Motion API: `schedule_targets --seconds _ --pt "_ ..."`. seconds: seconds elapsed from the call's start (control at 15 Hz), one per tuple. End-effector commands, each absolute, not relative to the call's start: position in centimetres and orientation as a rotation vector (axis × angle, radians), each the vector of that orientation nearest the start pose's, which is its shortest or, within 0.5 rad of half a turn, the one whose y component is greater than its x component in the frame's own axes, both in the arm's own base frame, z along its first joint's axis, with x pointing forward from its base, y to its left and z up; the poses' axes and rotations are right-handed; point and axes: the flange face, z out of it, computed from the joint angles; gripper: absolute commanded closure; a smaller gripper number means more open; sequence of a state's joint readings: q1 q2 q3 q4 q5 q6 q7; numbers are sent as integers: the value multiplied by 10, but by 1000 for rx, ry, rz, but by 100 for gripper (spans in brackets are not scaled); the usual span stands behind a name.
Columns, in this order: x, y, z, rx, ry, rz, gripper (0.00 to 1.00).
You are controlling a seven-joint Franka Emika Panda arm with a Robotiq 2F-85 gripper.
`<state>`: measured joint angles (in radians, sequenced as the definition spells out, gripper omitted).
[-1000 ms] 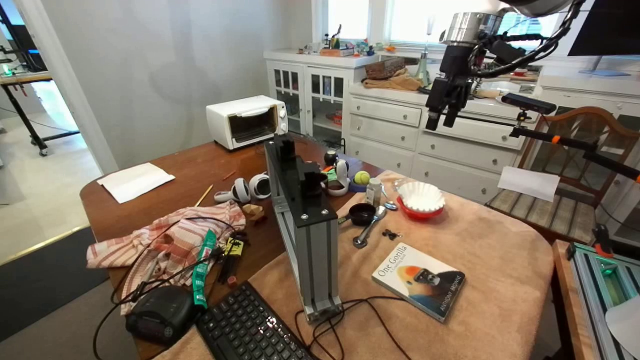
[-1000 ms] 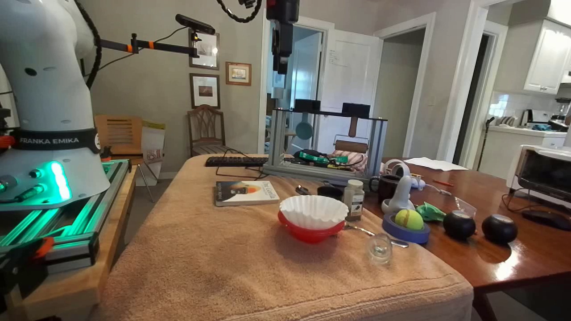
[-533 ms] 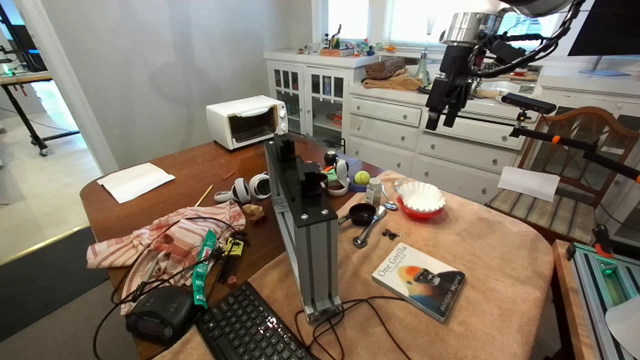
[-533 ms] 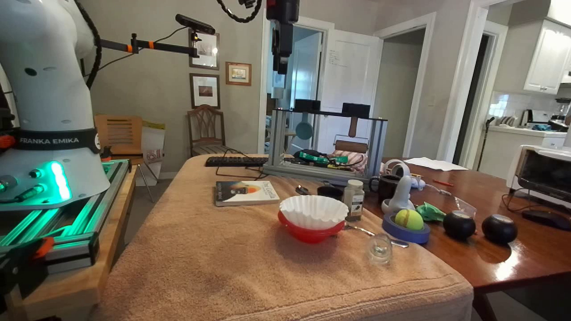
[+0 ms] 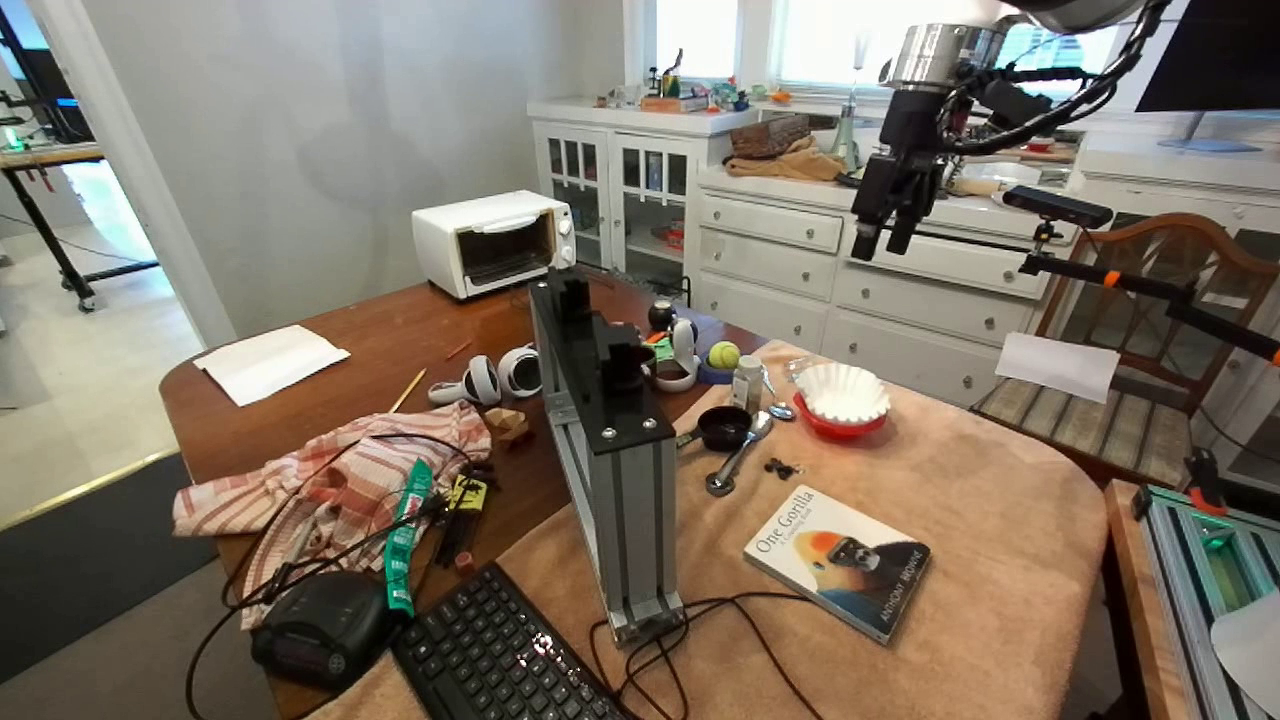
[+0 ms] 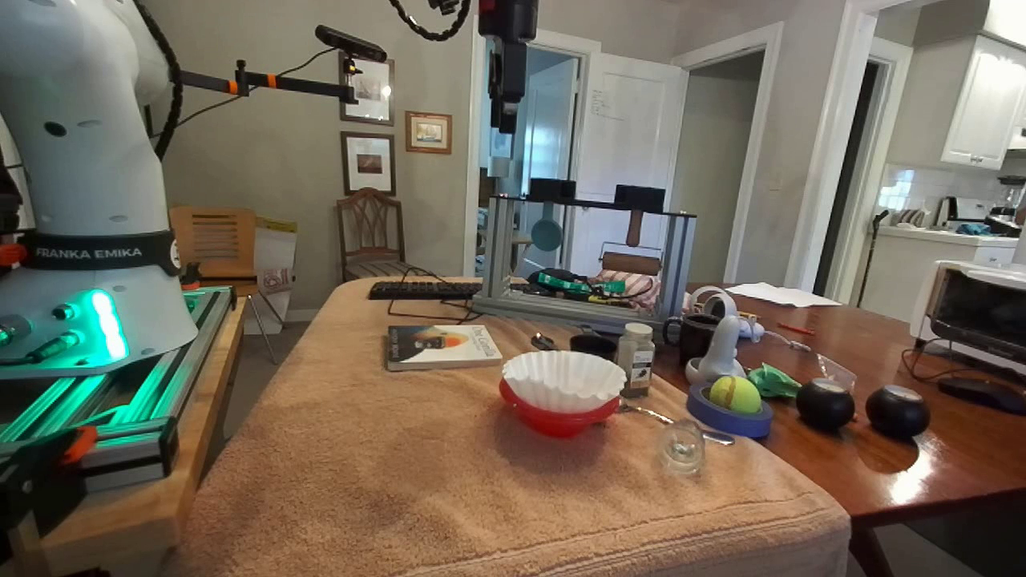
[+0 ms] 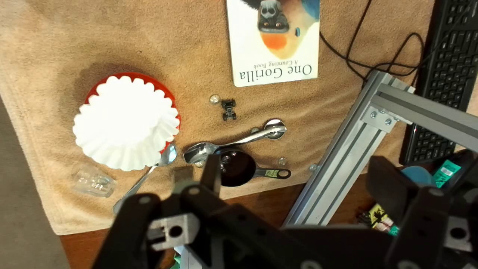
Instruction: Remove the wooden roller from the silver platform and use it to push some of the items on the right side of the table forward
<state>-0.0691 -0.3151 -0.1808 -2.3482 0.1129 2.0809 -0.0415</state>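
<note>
Wooden roller hangs below jaw level, same pos. as a sec ago. Gripper unmoved, jaws wide apart w/ nothing held.

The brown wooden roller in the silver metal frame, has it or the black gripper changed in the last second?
Nothing visibly changed: nothing moved, and nothing was taken hold of or let go. The brown wooden roller still hangs in the silver metal frame; the black two-fingered gripper stays open and raised, holding nothing.
</note>
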Motion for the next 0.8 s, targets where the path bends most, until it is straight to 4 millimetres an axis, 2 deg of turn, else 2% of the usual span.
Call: schedule_targets --seconds 0.0,0.47,0.53,0.73 --pt "441 -110 458 -2968 379 -93 0" --pt "441 -110 458 -2968 379 -93 0" --pt "445 -105 457 -2986 387 -101 0" --pt "456 -72 451 -3055 192 -112 0"
